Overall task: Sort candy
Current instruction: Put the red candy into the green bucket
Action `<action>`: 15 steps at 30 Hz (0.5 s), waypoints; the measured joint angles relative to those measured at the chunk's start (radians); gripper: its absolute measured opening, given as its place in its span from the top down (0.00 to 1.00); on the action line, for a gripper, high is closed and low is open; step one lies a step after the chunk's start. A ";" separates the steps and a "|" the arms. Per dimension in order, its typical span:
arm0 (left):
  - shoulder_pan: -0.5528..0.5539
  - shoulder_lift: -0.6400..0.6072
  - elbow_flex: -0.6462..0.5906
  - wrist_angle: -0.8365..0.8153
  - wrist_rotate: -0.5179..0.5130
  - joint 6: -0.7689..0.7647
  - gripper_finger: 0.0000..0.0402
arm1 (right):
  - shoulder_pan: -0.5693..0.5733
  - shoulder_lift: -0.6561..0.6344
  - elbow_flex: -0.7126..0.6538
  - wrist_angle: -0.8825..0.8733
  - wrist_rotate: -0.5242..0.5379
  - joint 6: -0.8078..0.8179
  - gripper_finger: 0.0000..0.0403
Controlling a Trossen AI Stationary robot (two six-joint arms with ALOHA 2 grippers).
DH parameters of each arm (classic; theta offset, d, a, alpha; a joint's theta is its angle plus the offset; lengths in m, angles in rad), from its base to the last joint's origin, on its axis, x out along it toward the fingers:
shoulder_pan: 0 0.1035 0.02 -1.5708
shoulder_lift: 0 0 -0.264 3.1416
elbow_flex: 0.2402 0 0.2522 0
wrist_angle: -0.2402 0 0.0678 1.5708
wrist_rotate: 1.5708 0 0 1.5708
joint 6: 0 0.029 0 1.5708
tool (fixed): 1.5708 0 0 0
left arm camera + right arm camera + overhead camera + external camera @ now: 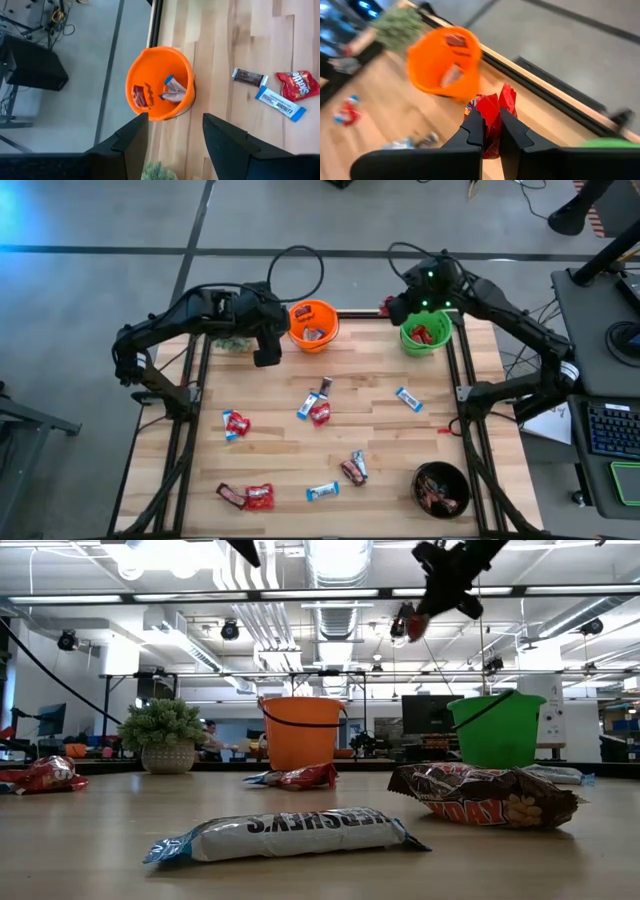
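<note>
Beside the green bucket [425, 338], the right hand [490, 131] pinches a red packet [492, 112]; left hand [175, 132] released.

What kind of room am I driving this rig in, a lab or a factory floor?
Most likely an open-plan lab or workshop. The low view shows exposed ceiling ducts and rows of desks with monitors behind the wooden table; the high view shows a keyboard beside the rig.

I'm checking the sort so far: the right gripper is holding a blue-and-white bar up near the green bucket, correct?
Not quite. The right gripper is shut on a red packet, not a blue-and-white bar; the right wrist view shows it clearly. It is indeed up near the green bucket, as the high view shows.
</note>
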 joint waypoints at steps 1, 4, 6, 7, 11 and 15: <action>0.000 0.000 0.000 -0.005 0.000 -0.002 0.58 | -0.014 -0.001 0.000 -0.023 0.000 -0.010 0.96; 0.000 0.000 0.000 -0.012 0.000 -0.003 0.58 | -0.056 -0.003 0.000 -0.092 -0.003 -0.040 0.96; 0.000 0.000 0.000 -0.016 0.000 -0.003 0.58 | -0.084 -0.001 0.000 -0.135 -0.002 -0.063 0.96; 0.000 0.000 0.000 -0.018 0.000 -0.003 0.58 | -0.099 -0.001 -0.001 -0.155 0.001 -0.073 0.96; 0.000 0.000 0.000 -0.020 0.000 -0.003 0.58 | -0.156 0.000 -0.001 -0.239 0.056 -0.110 0.96; 0.000 0.000 0.000 -0.051 0.000 -0.003 0.58 | -0.205 0.000 -0.001 -0.321 0.120 -0.155 0.95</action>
